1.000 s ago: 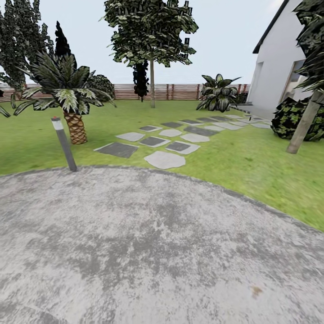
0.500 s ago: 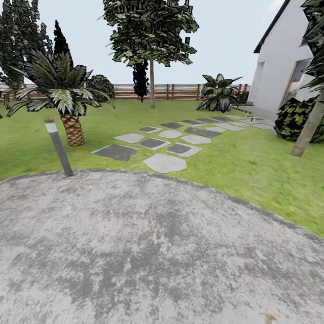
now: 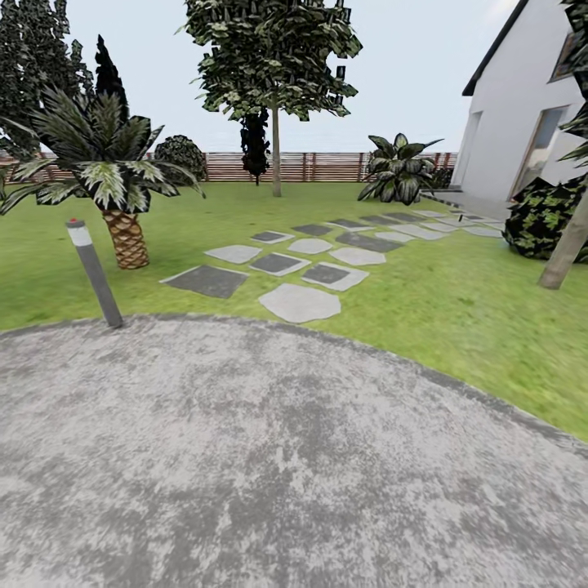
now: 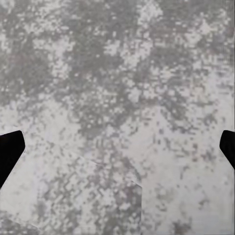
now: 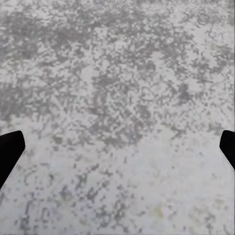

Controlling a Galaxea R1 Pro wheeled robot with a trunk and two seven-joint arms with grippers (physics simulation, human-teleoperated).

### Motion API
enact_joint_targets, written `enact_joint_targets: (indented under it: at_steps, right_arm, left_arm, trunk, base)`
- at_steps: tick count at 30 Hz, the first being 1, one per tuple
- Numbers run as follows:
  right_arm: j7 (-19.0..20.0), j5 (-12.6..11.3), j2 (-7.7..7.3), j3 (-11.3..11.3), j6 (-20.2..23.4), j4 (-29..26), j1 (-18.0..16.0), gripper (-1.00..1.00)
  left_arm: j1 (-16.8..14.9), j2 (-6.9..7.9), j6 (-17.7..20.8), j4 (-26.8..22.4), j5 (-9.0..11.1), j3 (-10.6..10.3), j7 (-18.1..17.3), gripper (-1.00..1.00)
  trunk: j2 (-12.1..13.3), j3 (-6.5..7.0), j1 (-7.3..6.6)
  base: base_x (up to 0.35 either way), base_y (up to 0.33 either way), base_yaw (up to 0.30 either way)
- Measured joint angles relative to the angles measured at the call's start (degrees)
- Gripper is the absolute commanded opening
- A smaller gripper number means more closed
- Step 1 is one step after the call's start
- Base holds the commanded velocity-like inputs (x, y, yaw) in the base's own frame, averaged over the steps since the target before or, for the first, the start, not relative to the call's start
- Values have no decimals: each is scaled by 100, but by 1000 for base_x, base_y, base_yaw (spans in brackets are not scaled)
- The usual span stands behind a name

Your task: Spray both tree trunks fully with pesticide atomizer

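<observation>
Robot on mottled grey paved circle (image 3: 278,457), apparently in transit. Left gripper (image 4: 117,147) spread wide, dark fingertips (image 4: 10,152) at picture's edges, nothing but paving between. Right gripper (image 5: 117,147) likewise open and empty, aimed down at same paving. Atomizer not spotted; likely somewhere ahead. Stepping-stone slabs (image 3: 298,302) run across lawn (image 3: 457,310) toward far right, white house (image 3: 514,122). Tall bare-trunked tree (image 3: 276,151) far centre by slat fence (image 3: 327,166). Short palm (image 3: 122,229) and bollard light (image 3: 94,273) near left. Another trunk (image 3: 565,249) leans at right edge.
</observation>
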Motion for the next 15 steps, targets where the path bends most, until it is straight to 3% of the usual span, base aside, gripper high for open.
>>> enact_joint_targets:
  at_steps: [15]
  right_arm:
    - [-28, 9, -26, -7, -4, 8, 0, 100]
  left_arm:
    - [0, 2, 0, -1, 0, 0, 0, 100]
  trunk:
    - [0, 0, 0]
  base:
    - [340, 0, 0]
